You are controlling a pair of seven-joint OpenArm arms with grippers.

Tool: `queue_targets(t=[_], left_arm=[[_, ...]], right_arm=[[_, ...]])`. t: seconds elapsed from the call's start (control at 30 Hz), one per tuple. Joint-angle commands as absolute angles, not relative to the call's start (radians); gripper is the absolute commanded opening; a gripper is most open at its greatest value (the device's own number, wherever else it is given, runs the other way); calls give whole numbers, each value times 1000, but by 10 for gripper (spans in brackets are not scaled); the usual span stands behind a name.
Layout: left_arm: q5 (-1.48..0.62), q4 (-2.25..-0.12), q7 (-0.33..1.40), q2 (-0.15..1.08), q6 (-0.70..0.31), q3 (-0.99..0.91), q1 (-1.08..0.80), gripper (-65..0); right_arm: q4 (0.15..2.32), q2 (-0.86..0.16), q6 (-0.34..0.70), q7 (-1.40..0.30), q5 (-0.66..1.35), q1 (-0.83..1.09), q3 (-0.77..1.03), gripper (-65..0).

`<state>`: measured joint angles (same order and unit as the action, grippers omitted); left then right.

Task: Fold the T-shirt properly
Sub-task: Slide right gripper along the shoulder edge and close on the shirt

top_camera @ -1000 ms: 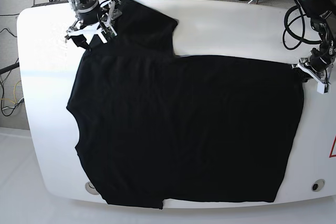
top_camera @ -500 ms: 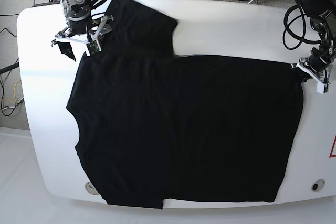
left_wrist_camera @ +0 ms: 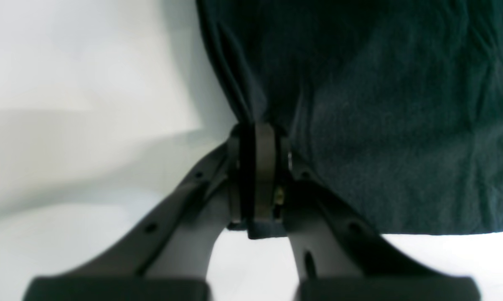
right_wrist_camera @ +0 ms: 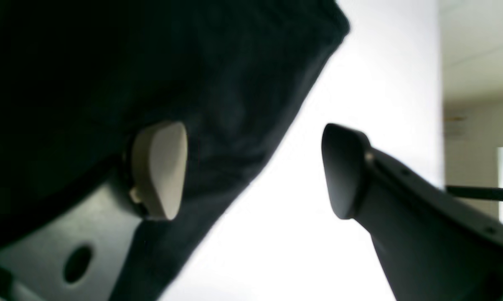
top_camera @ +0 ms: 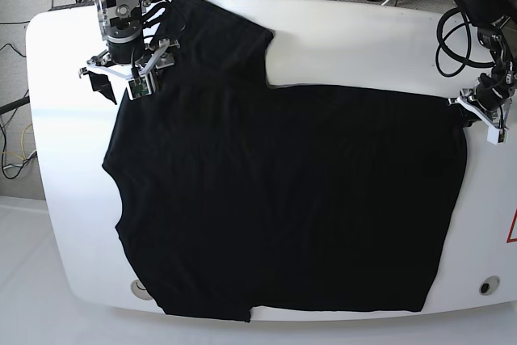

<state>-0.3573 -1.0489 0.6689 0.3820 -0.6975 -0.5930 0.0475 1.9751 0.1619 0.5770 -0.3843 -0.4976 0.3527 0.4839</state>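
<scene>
From the base view we are seeing the whole black T-shirt (top_camera: 283, 199) lying spread across the white table (top_camera: 363, 38), one sleeve reaching toward the far edge. Only the left wrist view is showing us the grip itself: the left gripper (left_wrist_camera: 257, 138) is clenching a fold at the shirt's edge (left_wrist_camera: 360, 104), its jaws pressed together on the cloth. Only the right wrist view is showing us the right gripper (right_wrist_camera: 253, 171) standing wide apart and holding nothing, one pale fingertip (right_wrist_camera: 159, 167) over dark fabric (right_wrist_camera: 109, 83), the other over bare table. In the base view that gripper (top_camera: 121, 78) is sitting at the shirt's shoulder corner. We are seeing bare table behind the shirt, while its near hem is lying close to the table's front rim.
</scene>
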Motion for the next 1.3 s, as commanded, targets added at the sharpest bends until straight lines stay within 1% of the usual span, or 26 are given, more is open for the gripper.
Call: queue_targets(t=[0.0,0.1,0.17,0.3,0.43,0.67,0.93,1.27], left_arm=[[-315,-1050,734,390,-698,-591,44,-642],[-315,-1050,734,392,-698,-591,44,-642],[-315,-1050,734,392,-698,-591,44,-642],[-315,-1050,734,394,-698,-591,44,-642],[-314,-1050,734,394,-698,-591,42,-642],[-314,-1064,734,394,-698,-588,22,-642],[-314,-1129,734,389,-698,-584,-1,-642],[-314,-1139,734,389,-698,-585,-5,-642]], right_arm=[[1994,157,596,-440,-407,315,526,-134],[1995,157,627,-541,-312,283,578,-79],[1995,157,648,-590,-255,268,610,-62],[1997,157,697,-661,-145,246,677,-62],[1994,153,698,-728,-51,231,731,-62],[1991,111,698,-880,79,214,762,-62],[1962,96,698,-974,193,213,765,-62],[1830,74,698,-1000,300,213,762,-62]])
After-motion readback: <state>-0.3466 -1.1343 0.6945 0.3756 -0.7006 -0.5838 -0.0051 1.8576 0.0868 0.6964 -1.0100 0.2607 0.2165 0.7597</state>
